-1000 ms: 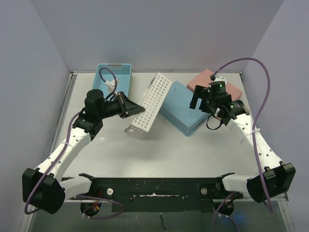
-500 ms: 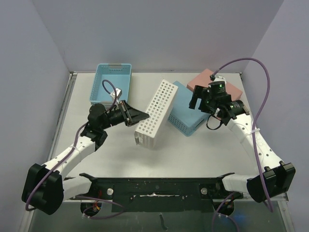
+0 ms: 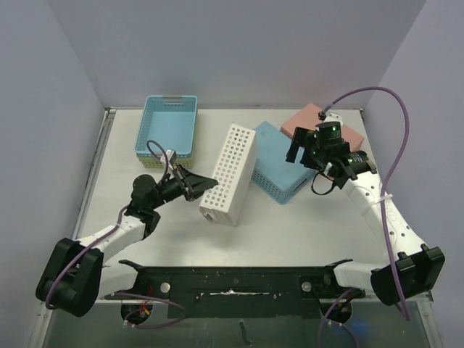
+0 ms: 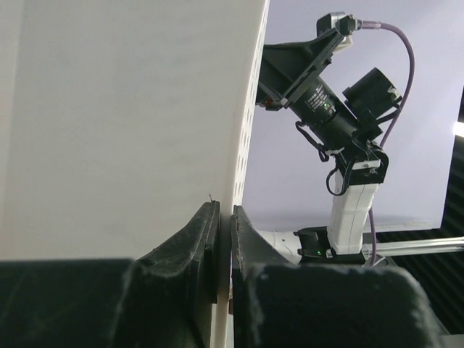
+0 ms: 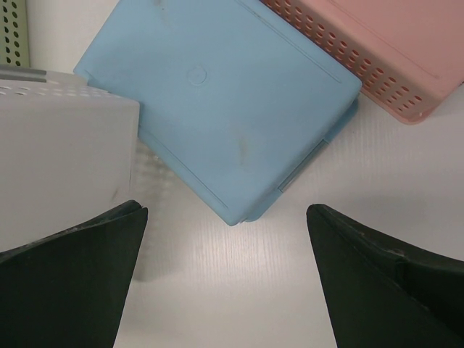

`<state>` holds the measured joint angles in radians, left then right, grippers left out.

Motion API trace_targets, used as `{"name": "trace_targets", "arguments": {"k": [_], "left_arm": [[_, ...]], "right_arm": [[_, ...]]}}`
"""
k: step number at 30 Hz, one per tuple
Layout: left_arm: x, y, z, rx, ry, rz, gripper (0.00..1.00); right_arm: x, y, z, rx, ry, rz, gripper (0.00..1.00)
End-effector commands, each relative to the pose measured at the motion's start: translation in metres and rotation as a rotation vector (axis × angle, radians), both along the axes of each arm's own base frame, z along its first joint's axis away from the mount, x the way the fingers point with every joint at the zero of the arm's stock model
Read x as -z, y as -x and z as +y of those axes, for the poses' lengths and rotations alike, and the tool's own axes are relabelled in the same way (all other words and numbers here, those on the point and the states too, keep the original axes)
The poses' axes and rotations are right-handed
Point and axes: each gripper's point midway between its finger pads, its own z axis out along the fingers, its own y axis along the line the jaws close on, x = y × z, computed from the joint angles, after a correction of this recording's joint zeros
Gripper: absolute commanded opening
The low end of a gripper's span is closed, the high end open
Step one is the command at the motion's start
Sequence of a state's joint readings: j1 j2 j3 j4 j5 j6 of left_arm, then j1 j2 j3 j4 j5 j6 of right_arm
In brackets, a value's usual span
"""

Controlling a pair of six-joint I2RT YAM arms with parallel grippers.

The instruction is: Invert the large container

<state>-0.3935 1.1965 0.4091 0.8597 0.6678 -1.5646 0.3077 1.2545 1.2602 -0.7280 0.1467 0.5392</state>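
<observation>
The large white perforated plastic container (image 3: 230, 174) is at the centre of the table (image 3: 290, 232), long axis running front to back. Its plain face is turned up and toward the right arm. One perforated long wall faces the left arm. Whether it sits flat on the table cannot be told.

The left end effector (image 4: 223, 270) is at the container's left side, well above the table. In the left wrist view its two fingers (image 4: 194, 250) are closed on a thin white wall of the container.

The right end effector (image 5: 226, 212) hangs above the table, well apart from the white container, with its fingers spread wide and gripping nothing.

A light blue plastic container (image 3: 279, 170), base up, lies just beside the white container's right side. Behind it is a pink perforated plastic container (image 3: 324, 125), also base up. A light blue open basket (image 3: 169, 125) sits at the rear left, opening upward, its floor in view.
</observation>
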Motion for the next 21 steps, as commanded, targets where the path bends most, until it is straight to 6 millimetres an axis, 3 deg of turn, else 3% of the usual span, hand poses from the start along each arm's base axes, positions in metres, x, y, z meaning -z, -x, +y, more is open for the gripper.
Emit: {"name": "trace_targets", "arguments": {"k": [1, 8, 16, 21], "left_arm": [[0.018, -0.013, 0.017, -0.059, -0.066, 0.046, 0.00], [0.035, -0.031, 0.050, -0.123, -0.230, 0.060, 0.18], [0.052, -0.039, 0.073, -0.140, -0.333, 0.086, 0.56], [0.059, -0.042, 0.082, -0.147, -0.409, 0.090, 0.62]], "right_arm": [[-0.027, -0.007, -0.005, 0.020, -0.009, -0.087, 1.00], [-0.021, -0.010, -0.005, 0.019, -0.014, -0.077, 0.99], [-0.019, -0.014, -0.003, 0.013, -0.017, -0.071, 0.99], [-0.019, -0.016, -0.002, 0.011, -0.017, -0.070, 0.99]]}}
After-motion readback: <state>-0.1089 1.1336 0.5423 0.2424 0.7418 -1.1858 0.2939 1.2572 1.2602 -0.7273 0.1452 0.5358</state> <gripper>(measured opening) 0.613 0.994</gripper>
